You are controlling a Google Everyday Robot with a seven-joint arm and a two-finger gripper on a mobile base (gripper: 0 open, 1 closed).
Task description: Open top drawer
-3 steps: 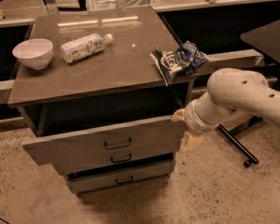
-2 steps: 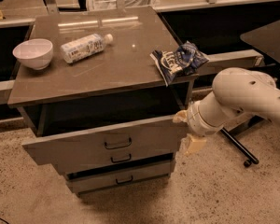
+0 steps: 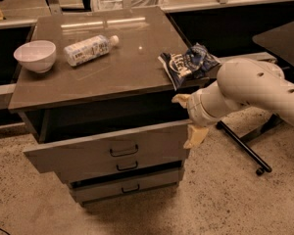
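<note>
The top drawer (image 3: 88,153) is the tallest grey-brown front of the cabinet, with a small black loop handle (image 3: 123,151) at its centre. It stands pulled out a little, with a dark gap above and behind its front. My gripper (image 3: 187,117) is at the right end of that front, well right of the handle. It is open, with one fingertip (image 3: 179,100) above the front's top right corner and the other fingertip (image 3: 196,136) beside its right edge. My white arm reaches in from the right.
Two shorter drawer fronts (image 3: 127,187) sit below. On the cabinet top (image 3: 127,70) are a white bowl (image 3: 35,56), a lying plastic bottle (image 3: 90,49) and a blue snack bag (image 3: 188,62) at the right edge. A black chair leg with a caster (image 3: 245,153) lies on the floor at right.
My gripper has risen a little and shifted slightly left along the drawer's right end. The drawer and the things on top have not visibly moved.
</note>
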